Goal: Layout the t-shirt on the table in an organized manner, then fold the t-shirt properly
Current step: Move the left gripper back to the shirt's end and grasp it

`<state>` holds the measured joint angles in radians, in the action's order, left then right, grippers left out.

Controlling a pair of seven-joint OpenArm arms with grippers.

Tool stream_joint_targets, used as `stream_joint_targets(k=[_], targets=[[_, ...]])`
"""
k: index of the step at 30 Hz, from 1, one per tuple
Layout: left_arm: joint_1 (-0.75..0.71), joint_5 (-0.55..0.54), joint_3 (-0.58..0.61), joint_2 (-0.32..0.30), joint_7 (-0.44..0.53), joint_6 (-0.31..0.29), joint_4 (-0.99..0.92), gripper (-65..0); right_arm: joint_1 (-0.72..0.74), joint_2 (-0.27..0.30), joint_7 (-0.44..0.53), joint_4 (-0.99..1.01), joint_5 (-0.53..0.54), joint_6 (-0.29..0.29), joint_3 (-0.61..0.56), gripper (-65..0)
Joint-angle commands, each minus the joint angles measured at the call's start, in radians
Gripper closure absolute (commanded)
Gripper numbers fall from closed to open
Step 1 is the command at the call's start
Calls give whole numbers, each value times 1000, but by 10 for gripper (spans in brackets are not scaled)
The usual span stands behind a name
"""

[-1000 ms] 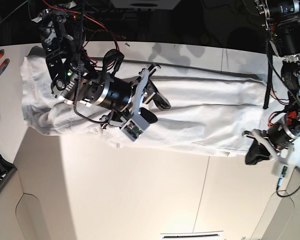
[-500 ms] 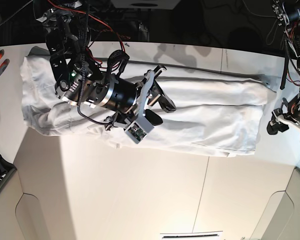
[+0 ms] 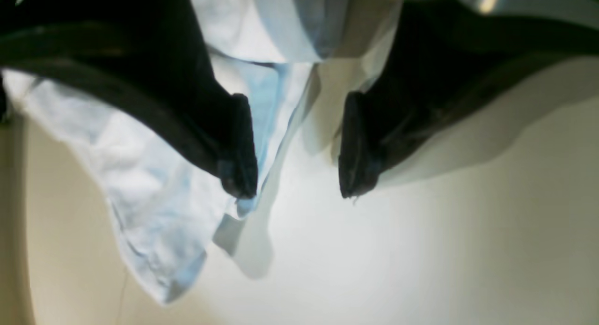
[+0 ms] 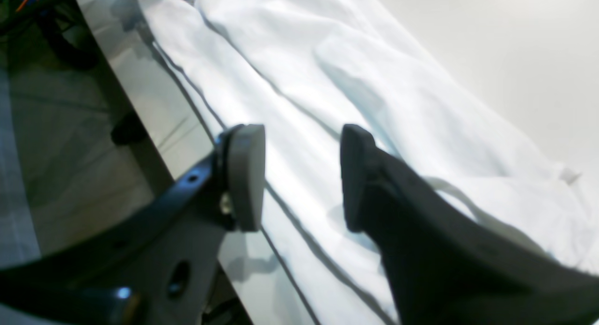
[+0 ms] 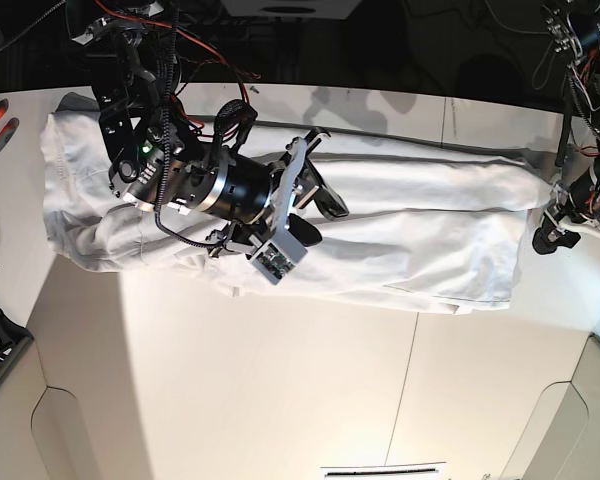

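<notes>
Right gripper (image 5: 320,215) open over t-shirt (image 5: 410,240), long axis across table (image 5: 280,380)

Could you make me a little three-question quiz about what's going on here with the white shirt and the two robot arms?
1. True or false: the left pincer is clamped on the t-shirt.
2. Multiple choice: the right pincer is (A) over the t-shirt with its jaws apart, (B) off the table, (C) gripping a sleeve.
3. Fill in: the t-shirt lies along the table's ____ edge in the base view, top or bottom.

Key
1. False: its jaws stand apart, with cloth beside one pad and nothing pinched.
2. A.
3. Top: the wide bare part of the table is below the shirt.
</notes>
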<state>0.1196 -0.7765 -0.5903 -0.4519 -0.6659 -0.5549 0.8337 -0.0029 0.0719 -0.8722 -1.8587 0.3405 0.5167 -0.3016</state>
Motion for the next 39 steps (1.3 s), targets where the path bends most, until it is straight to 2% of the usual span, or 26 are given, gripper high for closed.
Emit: stream_joint_targets(k=[1,5,17,31,35,37,39], targets=[[16,-26,-8,-22,3,-27,-1,-319,13,-3,23,-17,15,3,1,-261],[16,-81,-7,-21,-20,-47,-47,-319,13,-2,23,-17,15,3,1,-261],[20,-80,6,31,-54,-84,-51,-318,13,-3,23,-17,15,4,1,-261],[64,-61,235,34,-118,-87,-51,-318,13,-2,23,-17,14,3,1,-261],[66,-61,249,34,-145,-116,-51,-318,13,-2,23,-17,14,3,1,-261],[66,-61,249,33,-148,-116,-51,-307,13,-3,23,-17,14,3,1,-261],[66,-61,249,34,-154,-116,-51,-259,13,-3,23,-17,14,3,1,-261]])
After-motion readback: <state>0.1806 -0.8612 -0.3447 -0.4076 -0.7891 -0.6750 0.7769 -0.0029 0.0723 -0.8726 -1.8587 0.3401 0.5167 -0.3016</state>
